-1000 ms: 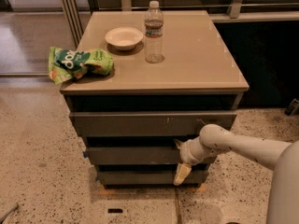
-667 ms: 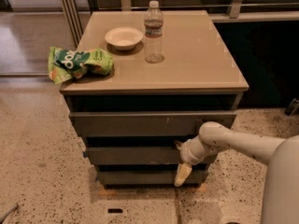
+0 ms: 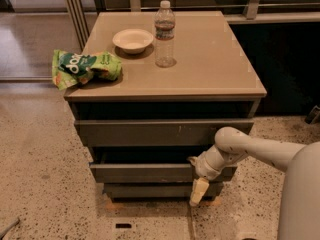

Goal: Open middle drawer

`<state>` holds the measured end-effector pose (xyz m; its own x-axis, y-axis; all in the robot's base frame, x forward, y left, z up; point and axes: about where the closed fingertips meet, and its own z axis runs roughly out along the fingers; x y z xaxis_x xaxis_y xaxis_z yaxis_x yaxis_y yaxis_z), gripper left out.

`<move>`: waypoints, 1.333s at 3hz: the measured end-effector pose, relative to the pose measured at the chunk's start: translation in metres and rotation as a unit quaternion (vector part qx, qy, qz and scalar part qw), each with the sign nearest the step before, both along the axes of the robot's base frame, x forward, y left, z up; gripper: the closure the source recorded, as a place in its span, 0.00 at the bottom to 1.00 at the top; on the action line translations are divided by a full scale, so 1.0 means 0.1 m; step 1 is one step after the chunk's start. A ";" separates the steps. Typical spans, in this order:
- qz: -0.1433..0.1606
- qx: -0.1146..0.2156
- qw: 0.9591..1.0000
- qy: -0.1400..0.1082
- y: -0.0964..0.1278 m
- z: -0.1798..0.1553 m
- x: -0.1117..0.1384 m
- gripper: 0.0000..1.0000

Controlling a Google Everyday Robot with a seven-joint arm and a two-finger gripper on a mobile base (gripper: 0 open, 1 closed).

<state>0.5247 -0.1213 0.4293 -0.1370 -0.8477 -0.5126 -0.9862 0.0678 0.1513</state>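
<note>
- Gripper (image 3: 196, 176): held against the right end of the middle drawer's front, at the tip of a pale arm (image 3: 260, 151) entering from the right. It is released, not clenched.
- Middle drawer (image 3: 145, 173): plain grey-brown front, met by the gripper and stretching away to its left. A dark gap is seen above its top edge.
- Top drawer (image 3: 160, 132): widest front, found just above the gripper and marked with pale scratches.
- Bottom drawer (image 3: 150, 189): narrowest front, set below and left of the gripper.
- Cabinet top (image 3: 210, 59): well above the gripper.
- Water bottle (image 3: 164, 34): stood upright on it, beside a white bowl (image 3: 132, 39).
- Green snack bag (image 3: 85, 67): laid over the top's far left edge.
</note>
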 end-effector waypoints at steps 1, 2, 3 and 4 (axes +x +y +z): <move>0.009 0.004 1.000 0.025 -0.02 0.14 -0.22 0.00; 0.020 0.014 0.998 0.063 -0.04 0.24 -0.55 0.00; 0.032 0.024 0.993 0.110 -0.05 0.26 -0.88 0.00; 0.045 0.024 0.988 0.148 -0.09 0.36 -1.17 0.00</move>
